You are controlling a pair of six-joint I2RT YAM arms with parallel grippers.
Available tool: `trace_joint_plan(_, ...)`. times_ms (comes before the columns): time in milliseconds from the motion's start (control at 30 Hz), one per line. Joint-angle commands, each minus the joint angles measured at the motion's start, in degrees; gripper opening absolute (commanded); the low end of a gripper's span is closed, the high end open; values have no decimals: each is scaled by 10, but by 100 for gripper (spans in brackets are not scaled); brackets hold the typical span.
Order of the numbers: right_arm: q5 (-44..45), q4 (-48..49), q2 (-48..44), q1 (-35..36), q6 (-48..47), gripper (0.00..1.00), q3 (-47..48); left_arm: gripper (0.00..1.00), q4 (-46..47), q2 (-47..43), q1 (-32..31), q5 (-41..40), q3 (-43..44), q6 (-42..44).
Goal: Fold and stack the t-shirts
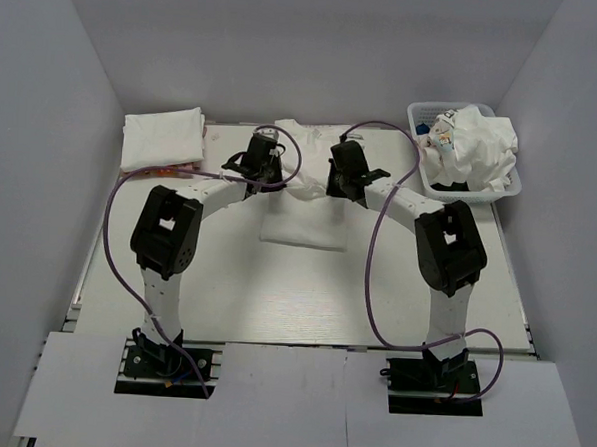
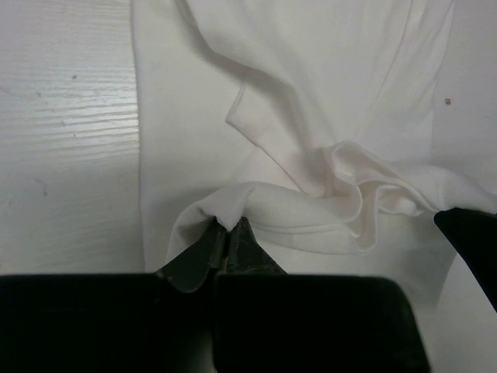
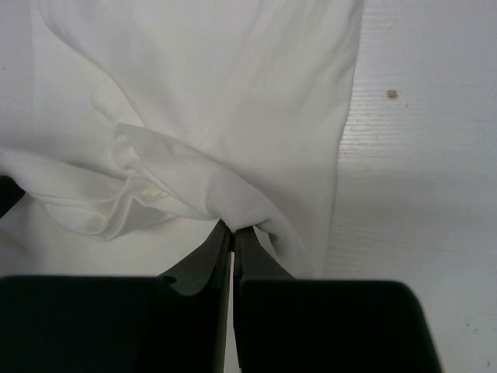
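Note:
A white t-shirt (image 1: 304,219) lies in the middle of the table, part folded, its middle part lifted between the two grippers. My left gripper (image 1: 264,168) is shut on its left edge; in the left wrist view the closed tips (image 2: 228,230) pinch a fold of the white cloth (image 2: 311,155). My right gripper (image 1: 344,176) is shut on its right edge; in the right wrist view the closed tips (image 3: 233,230) pinch the cloth (image 3: 217,101). The cloth sags bunched between them. A folded white t-shirt (image 1: 161,136) lies at the back left.
A white lattice basket (image 1: 429,115) at the back right holds crumpled white shirts (image 1: 478,148). Purple cables (image 1: 377,248) loop over the table by both arms. Grey walls close in the table at the left, back and right.

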Motion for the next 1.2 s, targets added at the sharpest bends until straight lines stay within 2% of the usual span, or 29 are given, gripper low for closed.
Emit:
trace_joint_plan(0,-9,-11,20,-10,12,0,42,0,3,5,9,19,48,8)
trace_joint_plan(67,-6,-10,32,-12,17,0,47,0,3,21,9,24,54,8)
trace_joint_plan(133,-1,-12,36,-12,26,0,49,7,-2,29,14,30,70,14)
trace_joint_plan(167,3,-17,39,-13,30,0,56,29,-2,29,14,30,70,14)
trace_joint_plan(200,4,-27,43,-15,32,11,61,40,-8,35,20,30,76,14)
trace_joint_plan(233,5,-32,45,-14,31,27,65,53,-15,35,20,30,86,14)
trace_joint_plan(267,4,-36,45,-14,32,43,75,76,-31,35,20,24,91,14)
trace_joint_plan(300,7,-41,47,-15,30,66,81,79,-36,35,20,12,91,14)
trace_joint_plan(333,5,-42,43,-13,17,79,84,84,-42,21,20,7,91,14)
trace_joint_plan(367,7,-47,30,-12,15,90,81,96,-48,11,20,-5,79,14)
trace_joint_plan(400,7,-42,22,-11,14,90,76,100,-48,-19,20,-10,66,14)
trace_joint_plan(467,0,-32,-6,-9,12,90,45,100,-41,-56,20,-10,10,1)
trace_joint_plan(500,-7,-25,-28,-10,11,90,0,100,-31,-75,20,-10,-13,1)
trace_joint_plan(533,-23,13,-47,-11,10,90,-16,100,-25,-93,20,-10,-37,-8)
trace_joint_plan(633,-72,25,-83,-11,19,90,-76,100,-14,-171,20,-5,-146,-30)
trace_joint_plan(767,-106,21,-126,-11,42,90,-164,100,-14,-206,14,6,-226,-36)
trace_joint_plan(967,-167,60,-194,-13,81,90,-285,98,22,-211,9,40,-283,-42)
trace_joint_plan(1100,-179,70,-193,-14,97,90,-308,91,36,-180,9,52,-283,-48)
trace_joint_plan(1167,-181,75,-188,-12,98,90,-317,84,43,-169,9,52,-283,-48)
